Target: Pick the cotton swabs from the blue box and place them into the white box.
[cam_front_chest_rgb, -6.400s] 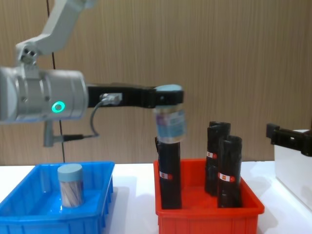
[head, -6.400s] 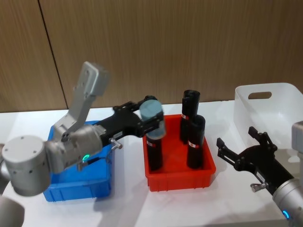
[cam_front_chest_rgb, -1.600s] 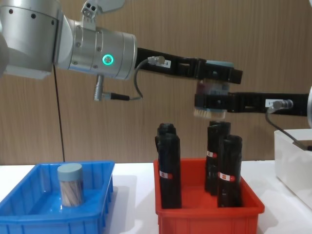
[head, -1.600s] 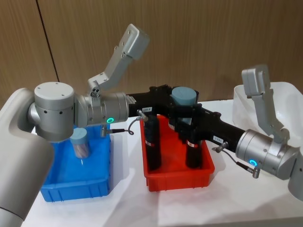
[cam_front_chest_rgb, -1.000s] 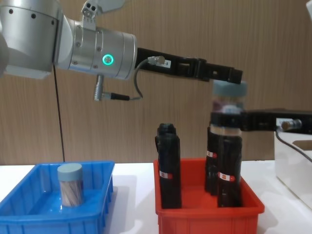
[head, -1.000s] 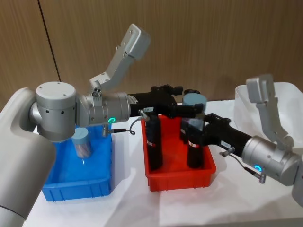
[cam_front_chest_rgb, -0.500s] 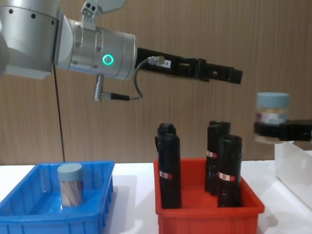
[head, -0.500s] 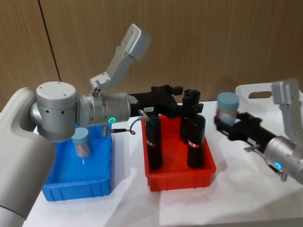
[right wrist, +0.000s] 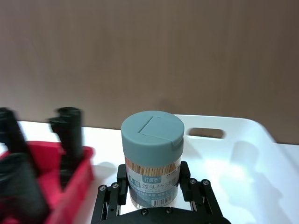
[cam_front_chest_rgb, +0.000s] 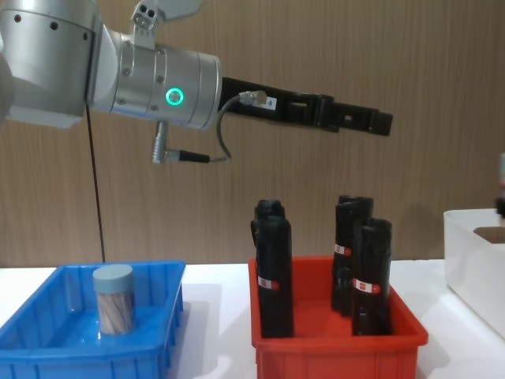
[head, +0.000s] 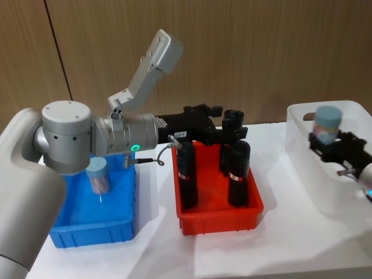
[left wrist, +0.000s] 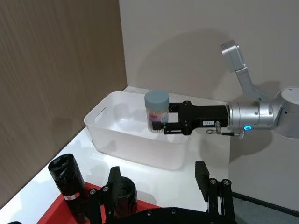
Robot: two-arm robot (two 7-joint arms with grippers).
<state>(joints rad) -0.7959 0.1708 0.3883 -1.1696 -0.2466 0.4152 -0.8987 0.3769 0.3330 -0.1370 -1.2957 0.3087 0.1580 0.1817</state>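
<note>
— Where the head view looks down, what carries the swab jar [head: 326,119]?
— The right gripper [head: 323,140], pinching it above the white box [head: 302,111]. A second swab jar [head: 99,174] stands in the blue box [head: 93,229].
— Left wrist view?
— The left gripper [left wrist: 158,179] is spread wide over the black rolls [left wrist: 70,179], holding nothing.
— Right wrist view: how will it handle?
— Light, stiff, slick plastic, I judge. Hold the wall below the lid [right wrist: 152,131], as the fingers [right wrist: 116,190] do.
— Chest view?
— Possibly that sliver at the right edge is the jar.
</note>
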